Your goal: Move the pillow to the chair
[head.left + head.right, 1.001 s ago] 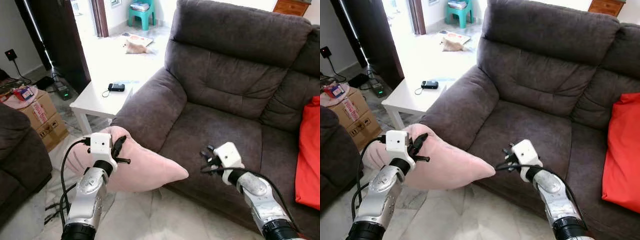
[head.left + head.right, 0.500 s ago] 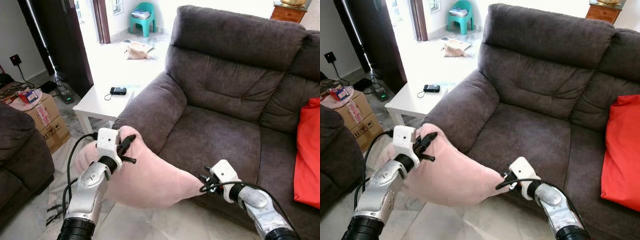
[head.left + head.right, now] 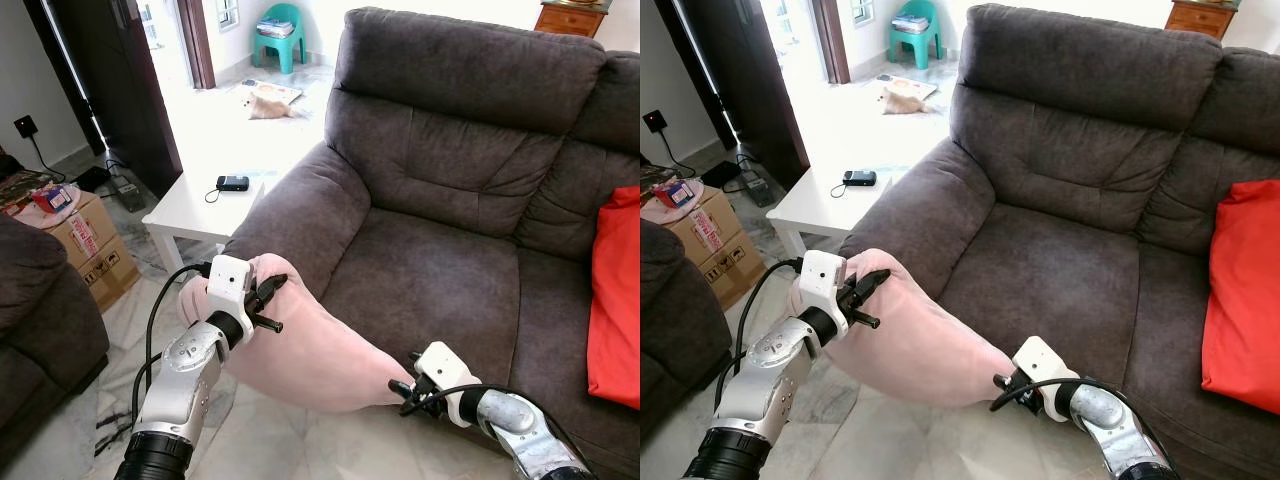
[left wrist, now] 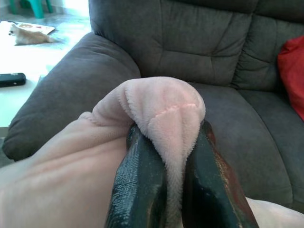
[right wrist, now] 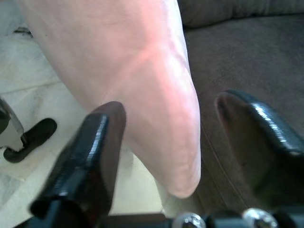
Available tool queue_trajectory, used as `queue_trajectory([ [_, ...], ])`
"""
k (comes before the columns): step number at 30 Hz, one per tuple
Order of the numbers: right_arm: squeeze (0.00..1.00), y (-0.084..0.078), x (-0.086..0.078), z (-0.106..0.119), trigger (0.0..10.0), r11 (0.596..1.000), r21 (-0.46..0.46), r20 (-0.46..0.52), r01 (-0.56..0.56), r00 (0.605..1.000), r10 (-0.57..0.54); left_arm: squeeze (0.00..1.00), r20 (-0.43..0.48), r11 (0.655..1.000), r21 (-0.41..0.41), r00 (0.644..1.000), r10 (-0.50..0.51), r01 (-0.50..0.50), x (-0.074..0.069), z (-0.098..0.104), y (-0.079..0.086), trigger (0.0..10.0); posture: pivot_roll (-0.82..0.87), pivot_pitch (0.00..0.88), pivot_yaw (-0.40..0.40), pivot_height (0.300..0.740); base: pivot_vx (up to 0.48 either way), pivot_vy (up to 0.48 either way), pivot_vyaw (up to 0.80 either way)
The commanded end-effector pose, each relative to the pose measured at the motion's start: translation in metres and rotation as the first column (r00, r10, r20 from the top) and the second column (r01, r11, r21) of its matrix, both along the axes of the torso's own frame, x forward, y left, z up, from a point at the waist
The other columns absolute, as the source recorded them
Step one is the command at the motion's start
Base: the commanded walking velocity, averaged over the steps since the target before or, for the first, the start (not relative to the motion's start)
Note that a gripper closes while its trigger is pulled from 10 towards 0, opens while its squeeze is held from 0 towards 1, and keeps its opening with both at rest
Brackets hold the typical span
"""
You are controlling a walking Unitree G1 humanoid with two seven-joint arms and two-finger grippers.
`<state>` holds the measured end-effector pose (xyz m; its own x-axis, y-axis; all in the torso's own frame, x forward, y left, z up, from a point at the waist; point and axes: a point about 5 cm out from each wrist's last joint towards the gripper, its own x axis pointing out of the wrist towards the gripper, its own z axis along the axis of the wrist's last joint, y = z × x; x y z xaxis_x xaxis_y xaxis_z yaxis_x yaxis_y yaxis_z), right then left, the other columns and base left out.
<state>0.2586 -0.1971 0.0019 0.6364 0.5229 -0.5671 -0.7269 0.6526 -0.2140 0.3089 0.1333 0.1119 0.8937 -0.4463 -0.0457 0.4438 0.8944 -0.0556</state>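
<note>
Pillow [image 3: 310, 345] corner pinched tight in left gripper [image 4: 173, 156] jaws, its far tip between the right gripper's [image 5: 166, 142] spread jaws, hiding sofa [image 3: 450, 270] front.

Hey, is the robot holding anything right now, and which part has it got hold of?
Yes. The left pincer is shut on a folded corner of the pink pillow. The right pincer is open around the opposite corner, not yet clamped on it.
</note>
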Motion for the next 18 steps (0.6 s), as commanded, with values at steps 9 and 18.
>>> queue_trajectory([
  [9,0.00,-0.009,-0.011,-0.018,10.0,0.989,-0.148,-0.051,0.005,0.999,-0.013,0.00,0.139,0.994,-0.038,0.986,-0.092,0.098,0.003,0.038,-0.012,10.0,0.01,0.000,-0.022,0.740,0.000,0.000,0.00],
  [18,0.00,-0.012,-0.011,-0.024,10.0,0.972,-0.229,-0.044,0.042,0.998,-0.054,0.00,0.109,0.984,-0.035,0.979,-0.170,0.175,-0.003,0.033,-0.021,10.0,0.01,0.000,-0.021,0.740,0.000,0.000,0.00],
])
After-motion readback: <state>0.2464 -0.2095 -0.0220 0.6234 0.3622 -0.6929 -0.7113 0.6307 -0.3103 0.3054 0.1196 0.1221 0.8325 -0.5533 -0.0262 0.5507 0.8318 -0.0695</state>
